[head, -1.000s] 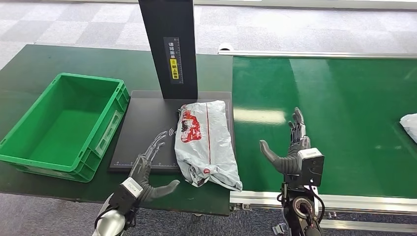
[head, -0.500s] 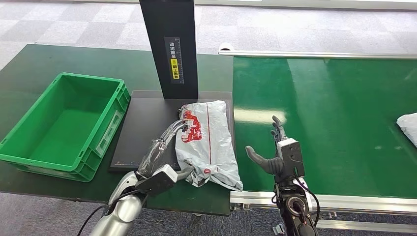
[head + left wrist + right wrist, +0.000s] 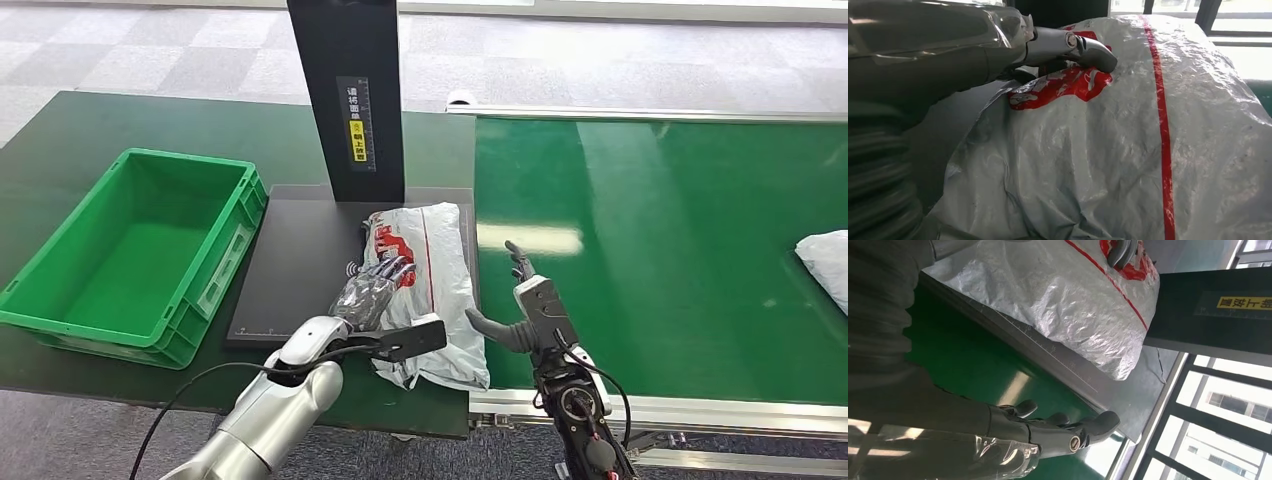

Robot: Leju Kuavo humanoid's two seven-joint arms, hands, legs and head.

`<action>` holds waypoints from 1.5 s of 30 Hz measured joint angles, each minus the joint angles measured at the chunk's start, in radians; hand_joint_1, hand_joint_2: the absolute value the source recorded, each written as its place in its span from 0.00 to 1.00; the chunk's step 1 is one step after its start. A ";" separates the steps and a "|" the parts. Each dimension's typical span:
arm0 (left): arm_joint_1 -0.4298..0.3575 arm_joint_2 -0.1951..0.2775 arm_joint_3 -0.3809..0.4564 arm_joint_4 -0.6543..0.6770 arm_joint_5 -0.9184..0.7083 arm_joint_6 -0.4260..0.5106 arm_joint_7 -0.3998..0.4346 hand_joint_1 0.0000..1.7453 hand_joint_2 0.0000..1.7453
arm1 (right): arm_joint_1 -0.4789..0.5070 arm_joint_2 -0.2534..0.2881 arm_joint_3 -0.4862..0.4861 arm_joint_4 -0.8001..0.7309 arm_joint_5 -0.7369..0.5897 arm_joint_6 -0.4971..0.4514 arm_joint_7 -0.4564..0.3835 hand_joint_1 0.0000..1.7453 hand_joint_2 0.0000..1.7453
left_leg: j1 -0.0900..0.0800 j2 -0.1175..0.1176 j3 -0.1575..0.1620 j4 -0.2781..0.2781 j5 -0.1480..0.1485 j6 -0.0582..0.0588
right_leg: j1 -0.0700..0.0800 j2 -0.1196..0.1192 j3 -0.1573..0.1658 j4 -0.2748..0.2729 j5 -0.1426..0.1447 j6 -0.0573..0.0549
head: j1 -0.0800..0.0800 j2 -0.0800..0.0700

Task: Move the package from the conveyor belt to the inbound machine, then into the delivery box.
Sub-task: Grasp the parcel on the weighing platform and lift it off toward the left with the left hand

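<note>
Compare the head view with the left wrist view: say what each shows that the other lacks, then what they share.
Head view alone: the green delivery box, the conveyor belt, the black scanner column, a second package at the belt's far right, and the open right hand beside the package.

Left wrist view alone: close wrinkles in the bag.

Both: the left hand resting on the white package near its red print.

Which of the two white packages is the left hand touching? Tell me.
The red-printed package on the black scanner plate; the left hand rests on it. The other package lies far along the belt.
</note>
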 joint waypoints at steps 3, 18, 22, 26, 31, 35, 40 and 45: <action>-0.015 -0.008 0.001 0.023 -0.016 -0.024 0.017 0.02 1.00 | -0.001 0.002 0.000 0.002 0.009 0.000 0.002 0.00 1.00 | 0.000 0.000 0.004 0.000 0.000 0.000 | 0.000 0.000 0.005 0.000 0.000 0.000 | 0.000 0.000; 0.037 -0.015 0.006 -0.018 -0.051 0.069 0.007 1.00 1.00 | 0.041 -0.003 -0.003 -0.043 0.027 0.011 0.017 0.00 1.00 | 0.000 0.000 0.010 0.000 0.001 0.000 | 0.000 -0.001 0.008 0.000 0.000 0.000 | 0.000 0.000; 0.050 -0.010 0.007 -0.037 -0.050 0.090 0.002 1.00 1.00 | 0.040 -0.007 -0.004 -0.043 0.016 0.033 0.020 0.00 1.00 | 0.000 0.000 0.007 0.000 0.000 0.000 | 0.000 -0.001 0.005 0.000 0.000 0.000 | 0.000 0.000; 0.056 -0.007 0.008 -0.048 -0.050 0.092 0.001 1.00 1.00 | 0.040 -0.010 -0.004 -0.043 0.014 0.034 0.020 0.00 1.00 | 0.000 0.000 0.004 0.000 0.000 0.000 | 0.000 -0.001 0.002 0.000 0.000 0.000 | 0.000 0.000; 0.062 -0.004 0.009 -0.054 -0.050 0.092 0.001 1.00 1.00 | 0.040 -0.011 -0.004 -0.043 0.013 0.034 0.020 0.00 1.00 | 0.000 0.000 0.003 0.000 0.000 0.000 | 0.000 -0.001 0.000 0.000 0.000 0.000 | 0.000 0.000; 0.064 -0.004 0.010 -0.056 -0.050 0.092 0.001 1.00 1.00 | 0.040 -0.012 -0.004 -0.043 0.013 0.034 0.020 0.00 1.00 | 0.000 0.000 0.002 0.000 0.000 0.000 | 0.000 -0.001 0.000 0.000 0.000 0.000 | 0.000 0.000; 0.072 -0.002 0.011 -0.059 -0.049 0.128 -0.011 1.00 1.00 | 0.040 -0.012 -0.004 -0.043 0.010 0.034 0.019 0.00 1.00 | 0.000 0.001 0.002 0.000 0.000 0.000 | 0.000 -0.001 0.000 0.000 0.000 0.000 | 0.000 0.000; 0.107 0.002 0.026 -0.082 0.001 0.225 -0.057 1.00 1.00 | 0.041 -0.018 -0.004 -0.043 -0.006 0.034 0.010 0.00 1.00 | 0.000 0.001 0.000 0.000 0.000 0.000 | 0.000 -0.001 -0.003 0.000 0.000 0.000 | 0.000 0.000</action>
